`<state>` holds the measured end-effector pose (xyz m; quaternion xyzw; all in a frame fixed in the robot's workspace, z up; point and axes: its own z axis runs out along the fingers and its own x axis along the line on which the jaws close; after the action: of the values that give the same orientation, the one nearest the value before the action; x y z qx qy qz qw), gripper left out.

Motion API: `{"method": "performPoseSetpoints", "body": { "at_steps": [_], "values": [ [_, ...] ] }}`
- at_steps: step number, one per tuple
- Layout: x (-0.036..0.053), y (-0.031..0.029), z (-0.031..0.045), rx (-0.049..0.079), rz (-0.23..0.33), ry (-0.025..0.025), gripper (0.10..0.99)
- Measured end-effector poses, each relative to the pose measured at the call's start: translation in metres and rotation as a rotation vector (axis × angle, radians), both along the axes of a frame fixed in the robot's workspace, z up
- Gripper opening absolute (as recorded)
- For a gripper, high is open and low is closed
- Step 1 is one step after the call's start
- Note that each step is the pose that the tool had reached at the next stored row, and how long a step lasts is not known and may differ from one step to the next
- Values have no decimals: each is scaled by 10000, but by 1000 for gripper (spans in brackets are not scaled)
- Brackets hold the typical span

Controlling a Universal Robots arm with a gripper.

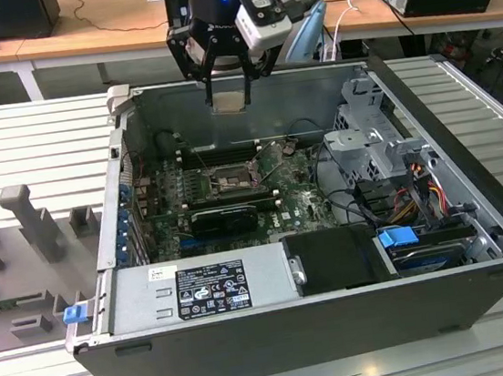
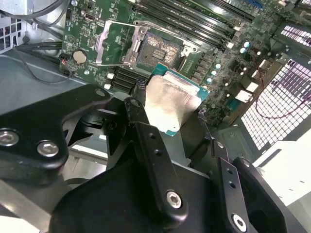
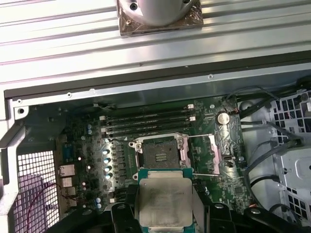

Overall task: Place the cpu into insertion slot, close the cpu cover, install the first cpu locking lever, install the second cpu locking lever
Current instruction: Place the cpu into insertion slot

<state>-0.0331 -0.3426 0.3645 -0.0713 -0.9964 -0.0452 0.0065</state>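
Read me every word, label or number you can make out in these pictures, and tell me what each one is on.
Nothing can be read.
Black label on the power supply: white print, too small.
White sticker beside it: too small.
Metal top of the cpu: no legible marks.
Green circuit board: markings too small.

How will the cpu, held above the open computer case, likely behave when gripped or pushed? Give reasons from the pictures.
The cpu is probably stiff: its flat metal top shows no sag between the jaws. Small and thin beside the computer case, it is likely light. Its smooth metal top may be slippery, so a sideways push could shift it.
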Motion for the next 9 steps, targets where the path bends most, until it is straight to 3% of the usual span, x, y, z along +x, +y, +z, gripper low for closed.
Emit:
{"method": "performPoseSetpoints", "body": {
  "at_steps": [9],
  "values": [
    [0,0,0,0,-505,0,529]
  ]
}}
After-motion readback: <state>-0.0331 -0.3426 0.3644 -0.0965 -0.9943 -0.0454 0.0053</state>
